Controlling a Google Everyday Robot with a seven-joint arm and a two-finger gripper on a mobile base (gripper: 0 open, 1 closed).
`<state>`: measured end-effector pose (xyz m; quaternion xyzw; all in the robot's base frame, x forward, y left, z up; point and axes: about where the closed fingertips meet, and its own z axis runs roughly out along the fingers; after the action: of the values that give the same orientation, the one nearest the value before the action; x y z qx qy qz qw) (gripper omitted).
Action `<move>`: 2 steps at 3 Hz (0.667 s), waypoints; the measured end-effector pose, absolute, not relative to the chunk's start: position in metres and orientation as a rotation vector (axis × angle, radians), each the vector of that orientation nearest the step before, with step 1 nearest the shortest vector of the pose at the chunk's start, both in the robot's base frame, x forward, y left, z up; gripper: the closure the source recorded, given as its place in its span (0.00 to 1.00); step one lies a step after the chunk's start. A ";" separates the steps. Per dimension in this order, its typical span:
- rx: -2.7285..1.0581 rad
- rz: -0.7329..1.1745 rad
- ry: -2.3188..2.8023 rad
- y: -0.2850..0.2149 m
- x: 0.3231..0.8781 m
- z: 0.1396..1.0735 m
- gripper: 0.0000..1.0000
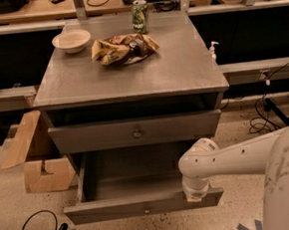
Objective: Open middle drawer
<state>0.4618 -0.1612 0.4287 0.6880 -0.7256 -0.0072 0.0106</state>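
The middle drawer (139,180) of the grey cabinet stands pulled far out, showing a plain grey inside. Its low front carries a small brass knob (146,209) at centre. My white arm comes in from the right and bends down to the drawer's front edge, right of the knob. The gripper (194,197) sits at that front rim, its end hidden under the wrist.
Above is a taller drawer front with a larger knob (137,133), with a dark gap over it. The cabinet top (181,69) holds a bowl (71,41), a chip bag (123,48) and a green can (140,16). Cardboard (33,155) lies left, cables on the floor.
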 end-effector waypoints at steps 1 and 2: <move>2.147 -0.022 -2.264 -0.161 0.462 0.429 0.70; 2.147 -0.023 -2.264 -0.161 0.462 0.429 0.46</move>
<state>0.4618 -0.1612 0.4292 0.6880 -0.7256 -0.0072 0.0107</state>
